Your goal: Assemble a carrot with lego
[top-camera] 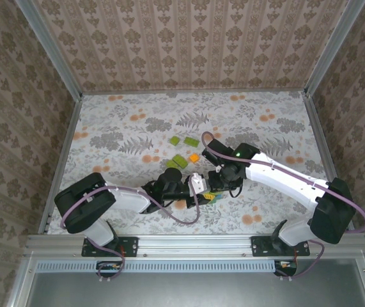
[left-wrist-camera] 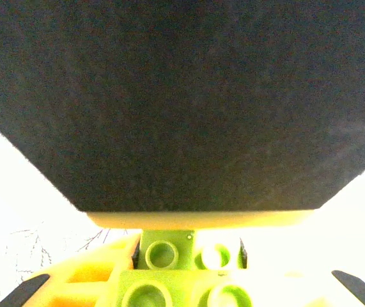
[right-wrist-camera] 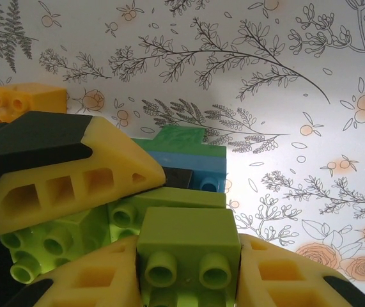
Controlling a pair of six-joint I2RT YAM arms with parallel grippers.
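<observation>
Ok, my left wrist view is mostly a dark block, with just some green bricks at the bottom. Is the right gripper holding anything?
Observer: Yes. The right wrist view shows the right gripper shut on a lime-green brick, with its studs toward the camera.
Operator: What's behind that brick?
Observer: The cluster of bricks in the left gripper, with a blue brick just beyond it.
Operator: Any spares on the table?
Observer: The top view shows an orange brick and several loose green bricks on the table, beyond both grippers.
</observation>
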